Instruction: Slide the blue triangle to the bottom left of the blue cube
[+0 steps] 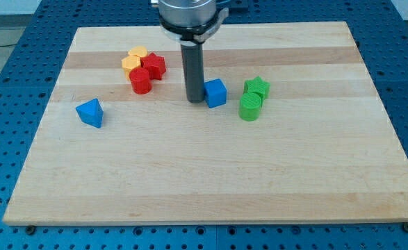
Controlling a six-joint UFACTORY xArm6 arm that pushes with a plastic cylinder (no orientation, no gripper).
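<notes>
tip: moving slowly just left of the blue cube, nothing pushed
blue triangle: far left, well apart, probably needs approaching from its left

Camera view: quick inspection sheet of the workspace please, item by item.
Surface: wooden board, flat, on a blue perforated table.
Job's things: blue triangle at the view's left; blue cube mid-board, far apart.
Clutter: yellow block, red star-like block and red cylinder clustered together; green star touching green cylinder.
Grippers: my right one in view; my tip is just left of the blue cube.
Cables: a thin dark one at the upper left, beyond the table.
Surroundings: grey floor seen beyond the table.
</notes>
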